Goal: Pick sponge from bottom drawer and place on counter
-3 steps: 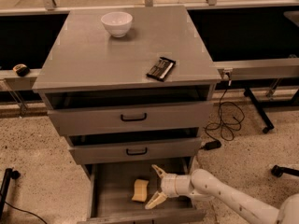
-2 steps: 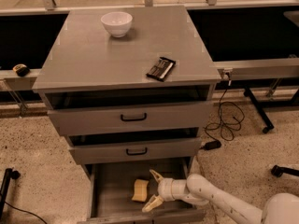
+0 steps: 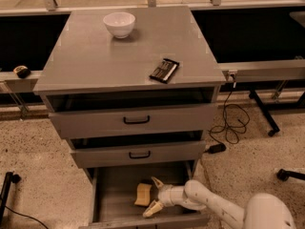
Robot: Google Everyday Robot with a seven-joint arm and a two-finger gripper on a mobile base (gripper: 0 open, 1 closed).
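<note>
Hand [image 3: 149, 197]: low inside the bottom drawer [image 3: 112, 194], at the end of the white arm [image 3: 205, 202] reaching in from the right. The two fingers are spread wide, one above and one below. Nothing is gripped.

Sponge [image 3: 142, 193]: pale tan pad lying on the drawer floor at the mouth of the spread fingers, just left of the hand. Whether it is touched cannot be told.

Hazards, judged:
- The pad may be shoved leftward along the smooth floor if the hand is advanced before it is closed, because soft foam yields and slides.
- Only a corner may be pinched, so that the pad folds and drops out during the lift.
- The middle drawer [image 3: 138, 152] overhangs the rear of the bottom drawer. Its front edge may be struck by the wrist or the upper finger if the hand is raised straight up rather than drawn out first.
- The landing spot on the desk [image 3: 95, 56] is limited by two items already there.

Containers:
- Bottom drawer: pulled out, holding the sponge. Nothing else is seen in it.
- Middle drawer and top drawer [image 3: 136, 119]: contents hidden.
- White bowl [image 3: 119, 24], rear left of the desk: nothing is seen inside.
- Black packet [image 3: 164, 70]: lying flat near the desk's front right.
</note>
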